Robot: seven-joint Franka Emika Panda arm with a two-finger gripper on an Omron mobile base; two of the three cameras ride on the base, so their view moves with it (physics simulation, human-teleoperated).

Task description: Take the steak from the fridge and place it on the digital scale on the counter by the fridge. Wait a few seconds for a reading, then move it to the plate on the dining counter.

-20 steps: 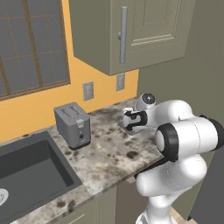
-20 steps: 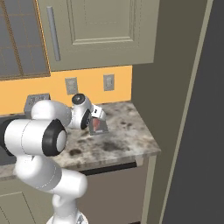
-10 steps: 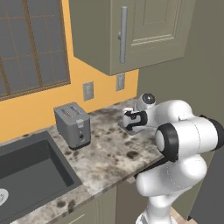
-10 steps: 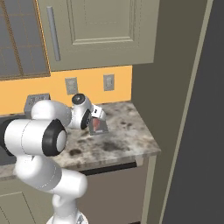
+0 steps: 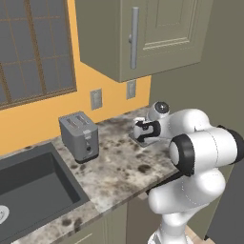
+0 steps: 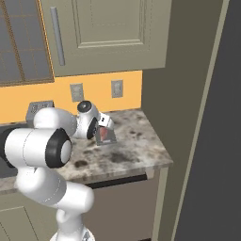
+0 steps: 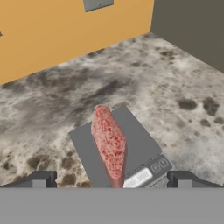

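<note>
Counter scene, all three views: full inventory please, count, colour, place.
reddish-pink raw steak: one, lying on the scale
flat grey square digital scale: one, on the counter near the wall
mottled grey-brown stone counter: one, over olive-grey cabinets
boxy silver toaster: one, on the counter beside the sink
dark grey sink: one, left end of the counter
grey wall outlets: two, on the orange wall
dark fingers: two, open, flanking the scale

The mottled stone worktop carries a silver toaster near the sunken sink, and a flat grey digital scale farther along toward the corner.
</note>
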